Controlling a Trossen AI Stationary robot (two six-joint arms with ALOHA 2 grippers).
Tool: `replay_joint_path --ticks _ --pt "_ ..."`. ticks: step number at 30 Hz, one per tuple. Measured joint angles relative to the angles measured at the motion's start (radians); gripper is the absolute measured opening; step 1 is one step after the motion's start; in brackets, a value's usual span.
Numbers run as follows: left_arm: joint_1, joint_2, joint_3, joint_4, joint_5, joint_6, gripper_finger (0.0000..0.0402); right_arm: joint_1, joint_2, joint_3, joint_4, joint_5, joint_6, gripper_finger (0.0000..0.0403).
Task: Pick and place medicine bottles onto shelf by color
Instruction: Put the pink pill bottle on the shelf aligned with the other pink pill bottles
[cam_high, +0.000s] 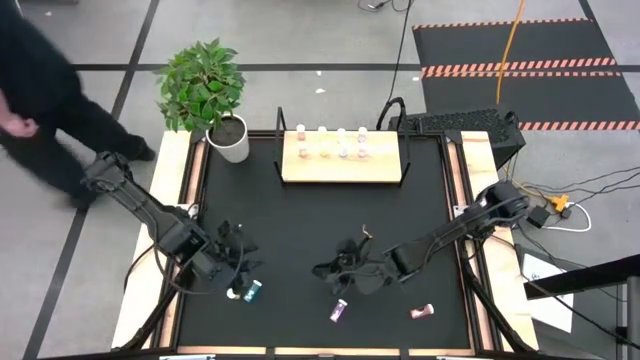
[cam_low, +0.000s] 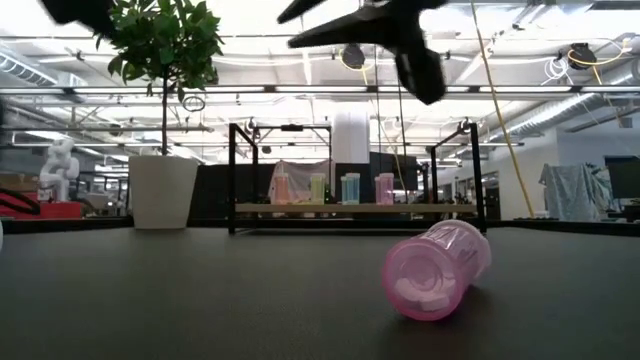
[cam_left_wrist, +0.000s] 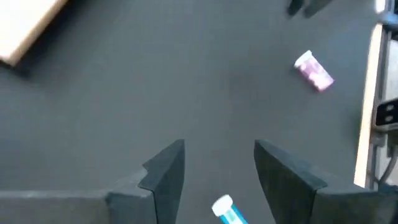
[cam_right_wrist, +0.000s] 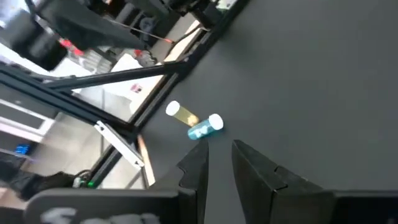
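Blue bottle (cam_left_wrist: 228, 210) between left gripper (cam_left_wrist: 217, 168) parted fingers, untouched.

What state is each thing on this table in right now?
Shelf: eight bottles stand on it.
Pink bottle: lying on its side.
Purple bottle: lying down.
Blue bottle: lying down.
Yellow bottle: lying beside the blue one.
Left gripper: open, empty.
Right gripper: slightly open, empty.

I see even, bright overhead light from ceiling strips in the low view; shadows on the black table (cam_high: 320, 225) are faint. Both wrist views look soft, with blurred edges.
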Motion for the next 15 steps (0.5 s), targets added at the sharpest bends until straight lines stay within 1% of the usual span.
replay_joint_path --ticks 7,11,15 --pt "-0.033 0.002 -0.148 0.064 0.111 -0.199 0.0193 -0.009 0.13 0.162 0.007 0.001 -0.013 0.0063" --pt "-0.039 0.002 -0.221 0.13 0.184 -0.265 0.0193 -0.009 0.164 0.211 0.008 0.007 0.004 0.0063" --pt "-0.038 0.002 -0.296 0.254 0.236 -0.307 0.0193 -0.003 0.168 0.217 -0.012 0.027 0.021 0.0063"
